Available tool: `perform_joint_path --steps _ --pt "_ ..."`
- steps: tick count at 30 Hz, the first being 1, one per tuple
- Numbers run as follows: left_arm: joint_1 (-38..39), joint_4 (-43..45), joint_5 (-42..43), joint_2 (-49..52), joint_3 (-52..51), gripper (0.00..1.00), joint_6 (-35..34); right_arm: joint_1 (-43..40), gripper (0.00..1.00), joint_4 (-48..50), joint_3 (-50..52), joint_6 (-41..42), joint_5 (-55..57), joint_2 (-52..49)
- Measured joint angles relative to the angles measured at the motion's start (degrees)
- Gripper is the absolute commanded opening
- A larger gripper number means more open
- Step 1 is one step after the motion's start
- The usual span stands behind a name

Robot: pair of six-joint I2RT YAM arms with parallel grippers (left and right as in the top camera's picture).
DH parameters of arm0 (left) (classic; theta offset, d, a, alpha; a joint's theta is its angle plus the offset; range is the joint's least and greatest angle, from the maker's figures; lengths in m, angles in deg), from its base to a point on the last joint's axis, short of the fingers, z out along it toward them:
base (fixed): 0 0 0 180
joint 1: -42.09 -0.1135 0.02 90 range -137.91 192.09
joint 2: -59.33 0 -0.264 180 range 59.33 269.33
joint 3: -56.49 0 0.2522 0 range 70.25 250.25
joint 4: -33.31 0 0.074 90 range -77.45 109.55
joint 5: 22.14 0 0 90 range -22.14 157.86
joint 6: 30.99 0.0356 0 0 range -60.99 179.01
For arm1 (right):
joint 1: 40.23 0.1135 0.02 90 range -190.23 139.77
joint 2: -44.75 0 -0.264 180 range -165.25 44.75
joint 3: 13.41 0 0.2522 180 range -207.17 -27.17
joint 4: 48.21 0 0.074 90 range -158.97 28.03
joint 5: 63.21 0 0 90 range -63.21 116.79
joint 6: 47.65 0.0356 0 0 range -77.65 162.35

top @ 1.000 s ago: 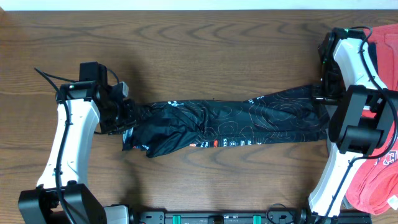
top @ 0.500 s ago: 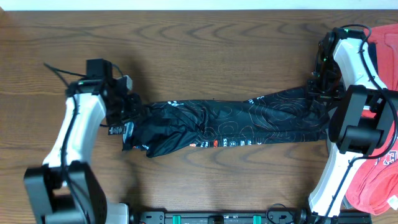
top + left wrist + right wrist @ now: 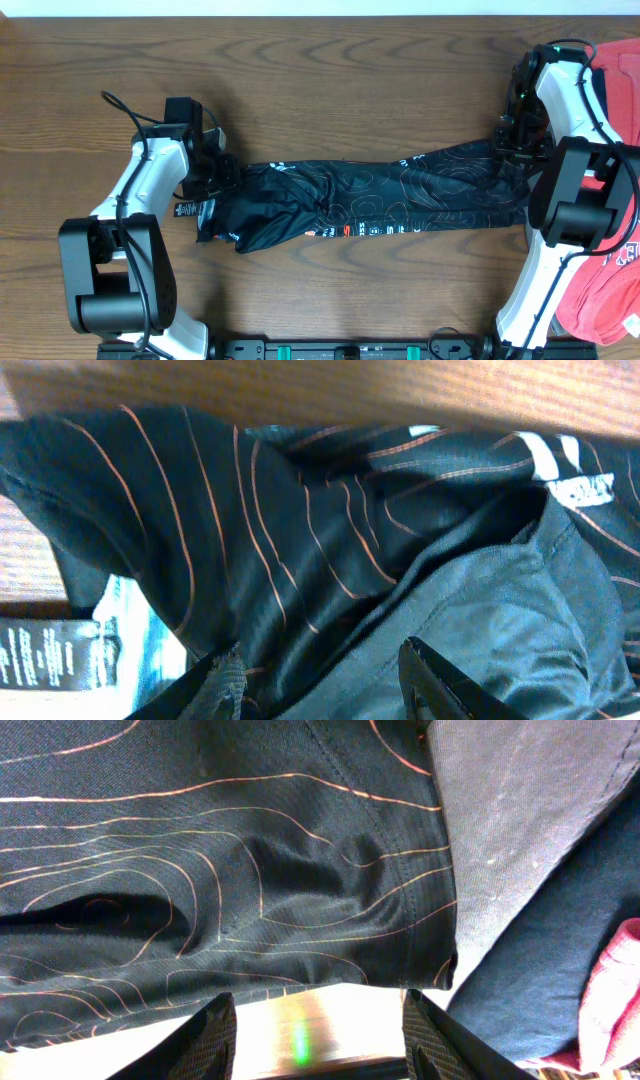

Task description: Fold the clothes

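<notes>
Dark wood worktop (image 3: pixel 330 70) carries the black jersey (image 3: pixel 400 195), stretched in a long rumpled band from left to right across its middle. At the jersey's left end sits the left tool (image 3: pixel 222 180), its 2 fingers spread with cloth lying beneath them, not pinched. The right tool (image 3: pixel 512 145) is at the right end, also spread wide, over the hem and bare wood. A red garment (image 3: pixel 600 290) lies at the far right
</notes>
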Motion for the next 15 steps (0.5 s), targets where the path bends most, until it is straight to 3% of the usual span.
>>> perform_joint_path --steps 15 --pt "-0.3 8.8 -4.1 6.3 0.0 0.48 0.0 0.0 0.52 0.4 0.0 0.0 -1.3 0.0"
